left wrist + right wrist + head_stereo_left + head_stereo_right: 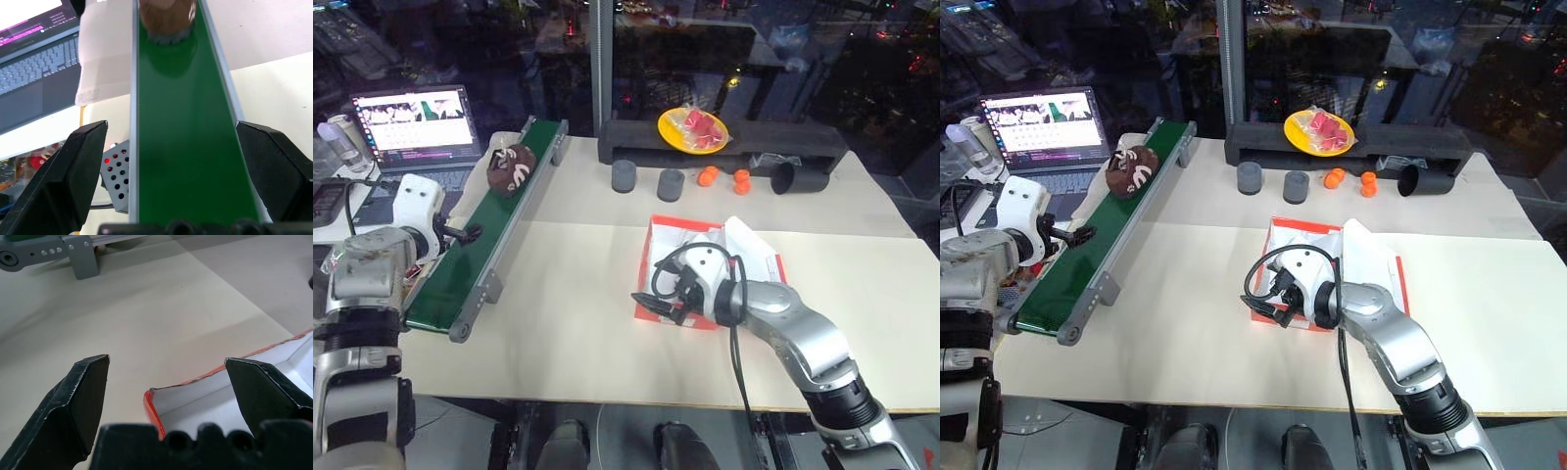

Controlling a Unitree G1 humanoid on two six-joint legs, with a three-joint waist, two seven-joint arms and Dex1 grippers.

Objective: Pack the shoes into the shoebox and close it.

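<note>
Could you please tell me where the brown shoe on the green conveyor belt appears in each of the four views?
Left eye view: the shoe sits upper left, near the belt's far end.
Right eye view: the shoe sits upper left, beside the laptop.
Left wrist view: its brown edge shows at the belt's far end.
Right wrist view: not in it.
Shared landmark: the green conveyor belt.

I see one dark brown shoe point(512, 165) with white curly marks lying on the far part of the green conveyor belt point(480, 250), at my left side. The shoebox point(668, 247) is red-orange outside and white inside. It stands open on the desk point(568, 323) in front of me, with white paper point(749, 245) rising from its right part.
</note>
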